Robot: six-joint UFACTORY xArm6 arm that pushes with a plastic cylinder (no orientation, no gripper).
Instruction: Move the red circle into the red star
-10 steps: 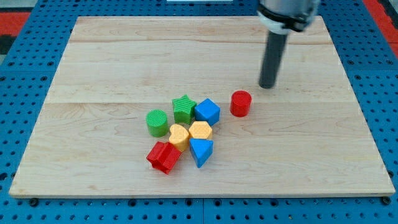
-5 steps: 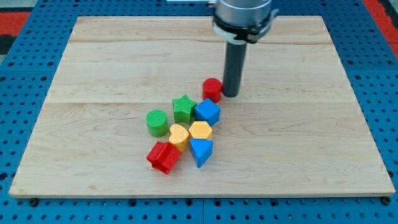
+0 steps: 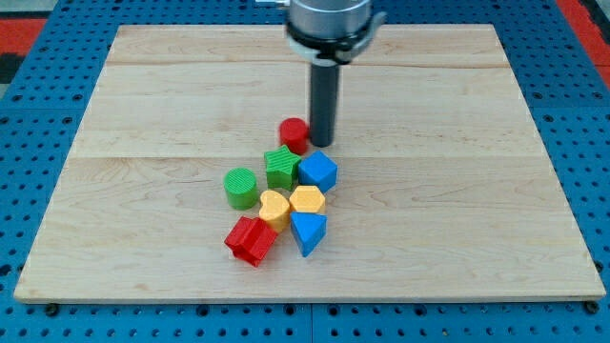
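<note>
The red circle (image 3: 294,134) stands near the board's middle, just above the green star (image 3: 281,167). My tip (image 3: 322,143) touches the red circle's right side, just above the blue cube (image 3: 318,171). The red star (image 3: 251,239) lies at the lower left end of the block cluster, well below the red circle, with the green star and a yellow block (image 3: 274,207) between them.
A green cylinder (image 3: 240,187) sits left of the green star. A second yellow block (image 3: 307,200) and a blue triangle (image 3: 307,232) lie below the blue cube. The wooden board (image 3: 143,95) rests on a blue pegboard (image 3: 57,38).
My tip has swept left and pushed the red circle left and slightly up, from right of the blue cube to above the green star. The other blocks have not moved.
</note>
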